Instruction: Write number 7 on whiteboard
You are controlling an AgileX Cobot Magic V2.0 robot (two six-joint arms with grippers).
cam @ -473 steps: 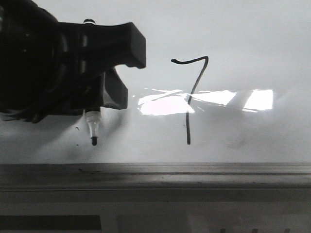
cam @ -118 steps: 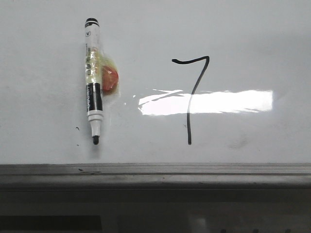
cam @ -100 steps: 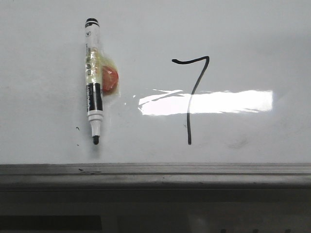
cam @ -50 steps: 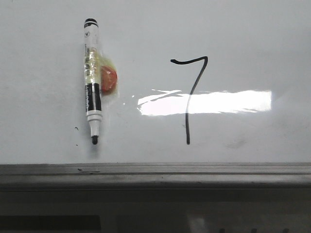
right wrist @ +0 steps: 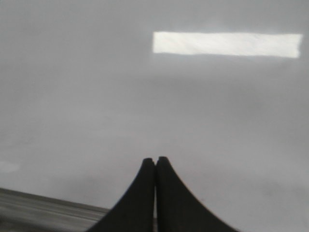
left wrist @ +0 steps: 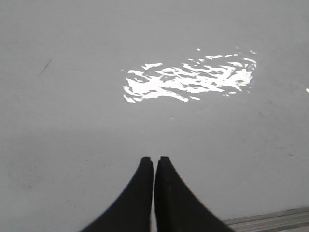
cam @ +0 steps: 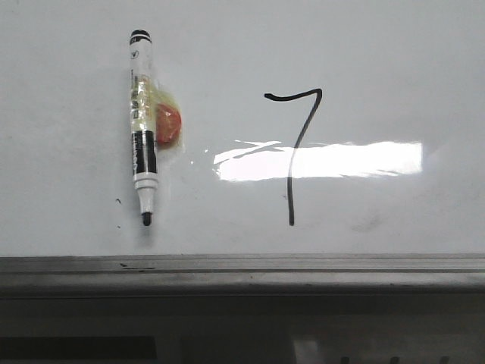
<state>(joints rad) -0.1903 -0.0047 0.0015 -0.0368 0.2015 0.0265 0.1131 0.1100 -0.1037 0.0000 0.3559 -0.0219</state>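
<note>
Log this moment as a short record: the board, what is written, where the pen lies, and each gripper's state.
board: whiteboard, glossy, with a bright glare band
writing: number 7, black, complete with top bar and slanted stem
pen: marker lying loose on the board left of the 7, uncapped tip toward the edge rail
beside pen: orange-red blob touching its barrel
left gripper: shut, holding nothing
right gripper: shut, holding nothing

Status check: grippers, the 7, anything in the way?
Left gripper and right gripper shut, empty. Number 7 drawn on whiteboard. Marker lying beside it, uncapped.
</note>
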